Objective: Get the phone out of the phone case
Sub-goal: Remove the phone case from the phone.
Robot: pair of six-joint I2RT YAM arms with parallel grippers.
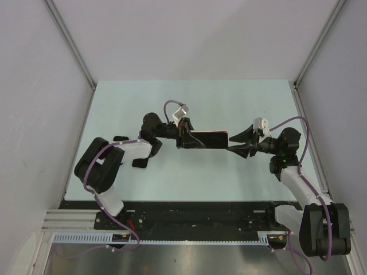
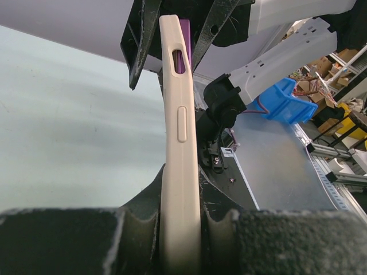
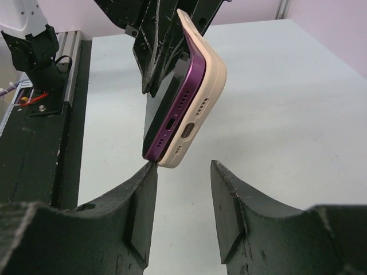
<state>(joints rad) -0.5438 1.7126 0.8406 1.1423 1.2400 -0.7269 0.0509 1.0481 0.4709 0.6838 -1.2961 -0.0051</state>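
Observation:
Above the table a purple phone (image 1: 207, 139) sits in its beige phone case (image 2: 180, 114), held on edge between the two arms. My left gripper (image 1: 184, 137) is shut on one end of the phone case, its fingers (image 3: 153, 40) pressed on both flat sides. At the free end the purple phone (image 3: 184, 94) stands a little proud of the beige case (image 3: 211, 80), with the charging port showing. My right gripper (image 3: 183, 164) is open just short of that end. Its left fingertip (image 3: 150, 167) touches the phone's lower corner, and nothing is between the jaws.
The pale table (image 1: 172, 103) is boxed in by grey walls on three sides. A black base plate and a slotted rail (image 1: 172, 239) run along the near edge. A blue part (image 2: 285, 102) and shelving show beyond the table in the left wrist view.

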